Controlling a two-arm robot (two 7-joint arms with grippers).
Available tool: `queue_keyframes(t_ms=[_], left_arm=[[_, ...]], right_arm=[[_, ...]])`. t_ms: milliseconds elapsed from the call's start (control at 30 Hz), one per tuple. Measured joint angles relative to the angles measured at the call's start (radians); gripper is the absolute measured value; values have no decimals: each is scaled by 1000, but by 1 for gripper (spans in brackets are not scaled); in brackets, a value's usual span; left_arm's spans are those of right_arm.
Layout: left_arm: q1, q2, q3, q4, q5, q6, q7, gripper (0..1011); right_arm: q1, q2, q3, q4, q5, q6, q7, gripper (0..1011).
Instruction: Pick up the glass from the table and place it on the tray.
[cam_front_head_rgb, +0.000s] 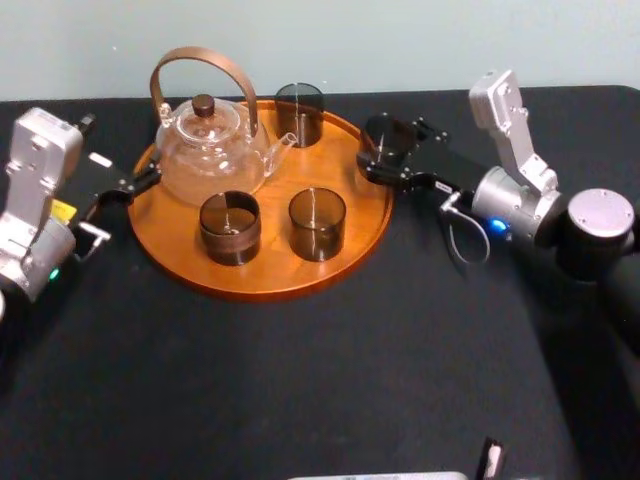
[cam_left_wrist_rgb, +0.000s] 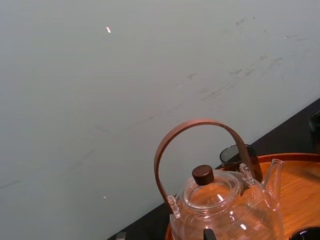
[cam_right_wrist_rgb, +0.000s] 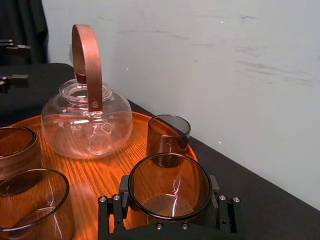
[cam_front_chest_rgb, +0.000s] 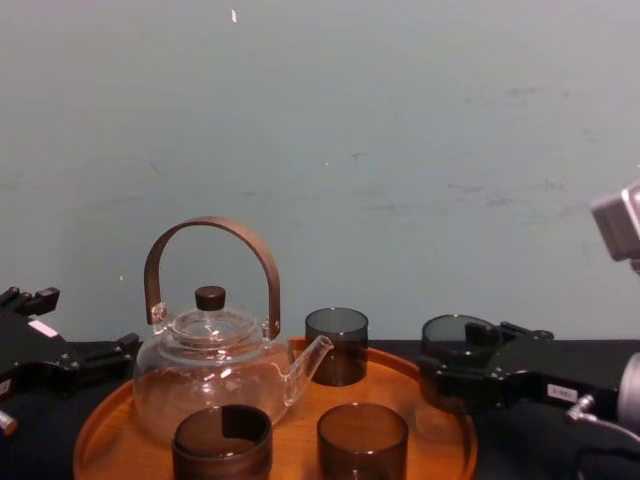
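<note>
Black desk (cam_front_head_rgb: 300, 390) is seen from the head: the glass (cam_front_head_rgb: 388, 133) is clamped in the right hand (cam_front_head_rgb: 383, 152) at the right rim of the tray (cam_front_head_rgb: 272, 275), the left hand (cam_front_head_rgb: 125, 187) parked by its left rim. From the right wrist, the glass is gripped on both sides; from the chest, it is held upright.

I can't read any text, brand or number; the white sticker (cam_front_head_rgb: 100, 159) on the left gripper (cam_front_head_rgb: 124, 205) is illegible.
</note>
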Motion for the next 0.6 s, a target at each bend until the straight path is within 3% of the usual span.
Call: queue_keyframes(t_ms=[200,600], left_arm=[[0,0,0,0,0,0,0,1001],[0,0,0,0,0,0,0,1001]], right_arm=[[60,-26,-12,102,-3,-43,40,905],[195,-101,-8,375,-9,-157,118,905]])
